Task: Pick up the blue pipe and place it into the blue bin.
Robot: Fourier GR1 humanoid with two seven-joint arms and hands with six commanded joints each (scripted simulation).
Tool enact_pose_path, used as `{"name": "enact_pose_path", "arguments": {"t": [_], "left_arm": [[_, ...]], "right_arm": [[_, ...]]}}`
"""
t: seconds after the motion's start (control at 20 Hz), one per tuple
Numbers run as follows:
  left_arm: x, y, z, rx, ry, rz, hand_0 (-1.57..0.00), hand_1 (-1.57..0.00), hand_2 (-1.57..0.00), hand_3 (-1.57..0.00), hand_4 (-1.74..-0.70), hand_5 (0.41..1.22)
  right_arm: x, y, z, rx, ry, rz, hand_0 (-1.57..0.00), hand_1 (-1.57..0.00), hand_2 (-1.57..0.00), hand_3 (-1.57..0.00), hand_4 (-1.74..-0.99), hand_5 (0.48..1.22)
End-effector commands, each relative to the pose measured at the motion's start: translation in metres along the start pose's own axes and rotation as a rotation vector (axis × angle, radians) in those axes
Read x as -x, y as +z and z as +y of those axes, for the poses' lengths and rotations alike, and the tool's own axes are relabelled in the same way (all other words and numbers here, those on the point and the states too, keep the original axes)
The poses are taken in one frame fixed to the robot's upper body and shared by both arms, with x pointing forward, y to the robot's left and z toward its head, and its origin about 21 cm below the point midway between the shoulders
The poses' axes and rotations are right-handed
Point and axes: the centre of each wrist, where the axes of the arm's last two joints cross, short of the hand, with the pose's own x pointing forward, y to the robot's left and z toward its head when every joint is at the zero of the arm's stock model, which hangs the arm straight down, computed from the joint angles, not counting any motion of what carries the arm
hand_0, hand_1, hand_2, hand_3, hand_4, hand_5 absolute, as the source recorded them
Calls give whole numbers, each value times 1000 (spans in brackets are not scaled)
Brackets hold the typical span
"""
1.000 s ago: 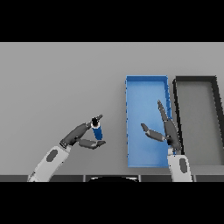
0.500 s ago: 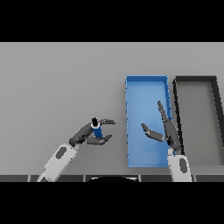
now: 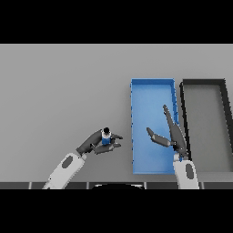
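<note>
Dark fingers of the left hand [image 3: 96,144] curl round the small blue pipe with its black cap [image 3: 106,136], holding it upright near the front of the grey worktop [image 3: 63,91], just left of the blue rectangular bin [image 3: 134,113] and not yet over it; this looks like the carry step. The right hand [image 3: 172,136] hovers over the bin with straight fingers, holding nothing, beside the black rectangular bin [image 3: 223,83] farther right. Next, I judge, the pipe must travel right over the blue rim before release.
</note>
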Motion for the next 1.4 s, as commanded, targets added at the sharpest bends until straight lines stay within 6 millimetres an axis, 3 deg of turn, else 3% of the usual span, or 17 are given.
{"name": "enact_pose_path", "arguments": {"t": [0.0,0.1,0.35,0.7,1.05,1.2,1.35], "left_arm": [[0,0,-3,-1,-13,-1,-1416,-1446,-1464,-1443,-1525,1174],[-1,-1,-4,-15,-18,-27,-1472,-1491,-1503,-1489,-1502,1191],[-32,-17,-9,-16,2,-208,-1539,-1545,-1549,-1544,-1480,1211],[-65,-29,-8,32,-34,-208,-1564,-1566,-1566,-1565,-1473,1219],[-70,-26,-7,62,-39,-199,-1570,-1570,-1570,-1570,-1474,1220],[-66,-25,-9,56,-35,-197,-1570,-1570,-1570,-1570,-1474,1220],[-67,-26,-6,52,-44,-202,-1571,-1571,-1571,-1571,-1475,1221]], "right_arm": [[0,0,-1,-5,1,4,1,1,1,1,-1174,558],[1,3,-1,0,3,-16,1,1,1,1,-1166,556],[1,3,-3,2,22,-11,1,1,1,1,-1144,551],[1,1,-4,1,39,-13,1,1,1,1,-1124,569],[-5,12,-6,30,72,-2,1,1,1,1,-1123,578],[-5,16,-5,45,81,20,1,1,1,1,-1185,578],[-14,19,-8,38,40,-52,1,-19,-18,1,-1178,569]]}}
